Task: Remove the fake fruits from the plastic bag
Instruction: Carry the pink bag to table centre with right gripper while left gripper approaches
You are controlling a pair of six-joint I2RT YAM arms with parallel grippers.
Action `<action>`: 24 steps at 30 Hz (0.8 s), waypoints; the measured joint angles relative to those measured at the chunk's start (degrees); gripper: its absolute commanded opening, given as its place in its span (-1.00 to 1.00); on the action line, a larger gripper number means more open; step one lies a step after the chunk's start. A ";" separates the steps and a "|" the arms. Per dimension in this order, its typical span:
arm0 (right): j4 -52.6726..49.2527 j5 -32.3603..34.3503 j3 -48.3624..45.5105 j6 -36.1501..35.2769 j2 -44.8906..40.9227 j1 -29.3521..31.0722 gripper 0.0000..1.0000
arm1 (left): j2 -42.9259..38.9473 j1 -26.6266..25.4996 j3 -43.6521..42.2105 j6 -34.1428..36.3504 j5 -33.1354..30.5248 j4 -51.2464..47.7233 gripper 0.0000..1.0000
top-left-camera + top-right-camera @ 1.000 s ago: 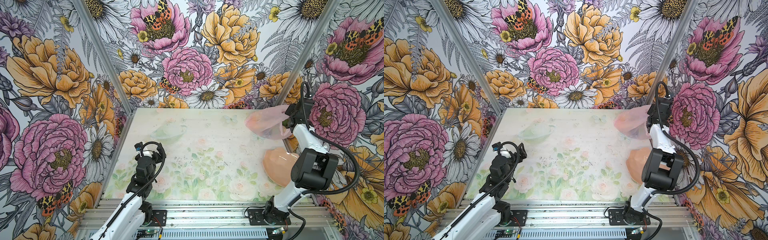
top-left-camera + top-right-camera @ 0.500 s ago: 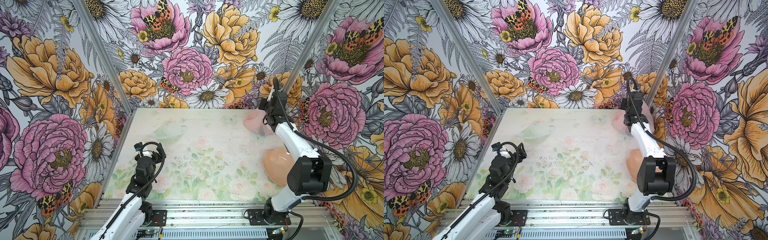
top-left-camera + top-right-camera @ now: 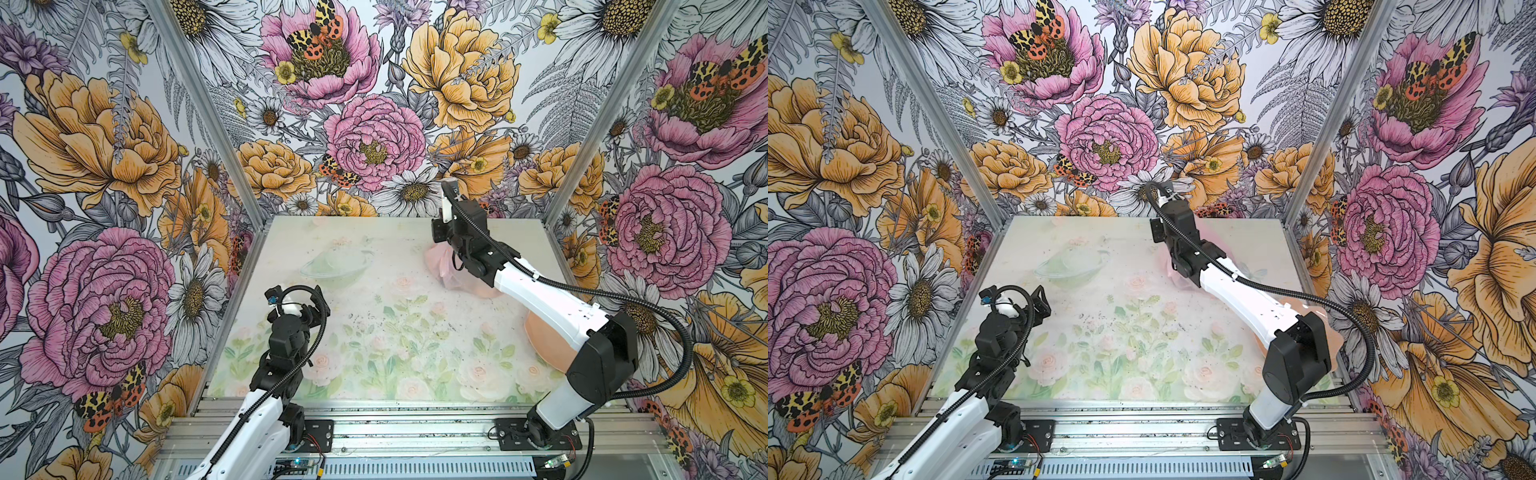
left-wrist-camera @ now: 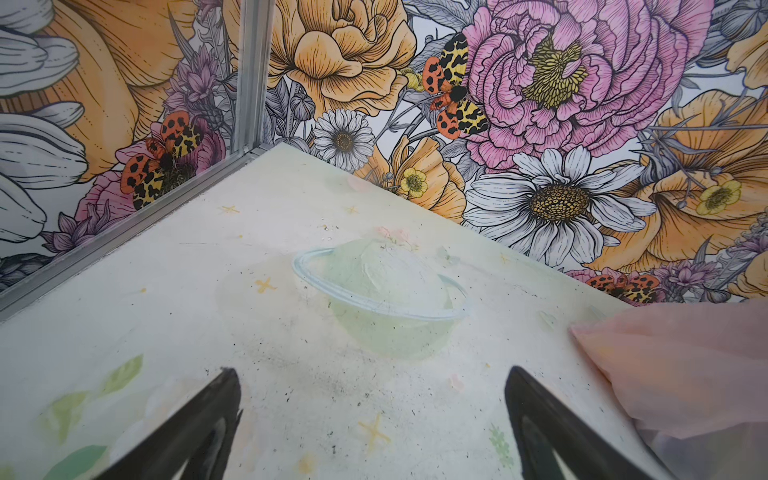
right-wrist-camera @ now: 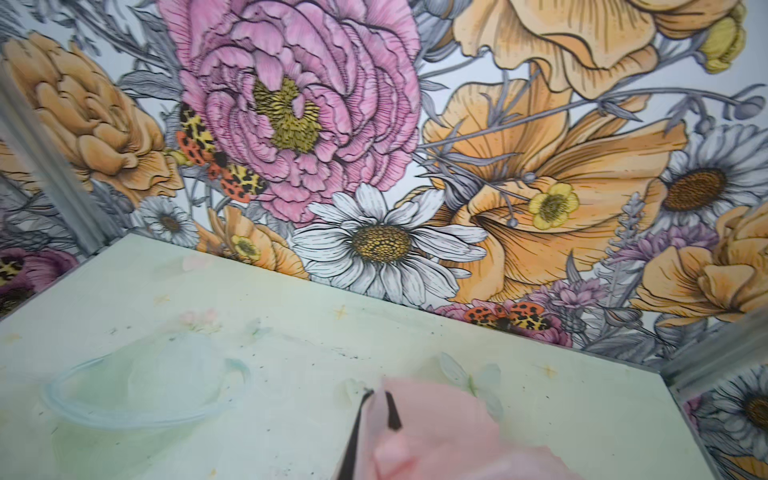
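A thin, see-through pink plastic bag (image 3: 438, 266) sits bunched just right of the middle of the table (image 3: 374, 332), close to the back wall, in both top views. We cannot make out anything inside it. We also cannot tell whether its underside rests on the table or hangs just above it.

The right gripper (image 5: 380, 395) has its jaws pressed together on a fold at the top of the bag. In the right wrist view, two thin dark fingers (image 5: 352, 436) pinch a strip of pink film, and the rest of the bag billows beside them, blurred. From above, the wrist of the right arm (image 3: 548, 303) covers much of the bag, so only one side and its lower edge show.

Nearer the front, along the table's right edge, lies a peach-coloured dish (image 3: 544, 345), near the bag and partly hidden under the same arm.

The left gripper (image 4: 370, 374) is at the front left of the table, well apart from the bag. Its jaws are spread wide, with only bare table between them.

The table has a faded print of pale roses and green leaves, marked with dark specks. Walls (image 3: 374, 137) covered in large pink, orange and white flowers enclose it on three sides.
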 measured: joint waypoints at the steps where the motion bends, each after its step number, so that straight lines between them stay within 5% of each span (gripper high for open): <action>1: -0.02 0.48 -0.42 -0.17 -0.48 1.55 -0.92 | -0.04 0.00 0.00 -0.17 0.02 -0.09 0.97; 6: -0.57 3.89 -2.89 -0.35 -3.19 10.32 -0.77 | 0.00 0.17 0.00 -0.83 0.02 -0.37 0.97; 13: -1.90 6.95 -4.35 -0.46 -4.31 16.24 0.31 | 3.72 0.37 0.04 -1.22 0.02 -1.18 0.97; 16: -3.26 7.41 -4.66 0.02 -5.95 16.46 0.61 | 5.14 0.37 0.85 -1.70 0.09 -2.97 0.97; 20: -4.81 6.32 -7.21 1.77 -11.98 16.50 0.78 | 6.88 -0.39 5.97 -4.59 1.36 -8.90 0.97; 24: -5.20 4.46 -11.96 4.83 -20.68 16.48 0.84 | 8.90 -6.75 14.99 -7.89 2.36 -15.87 0.96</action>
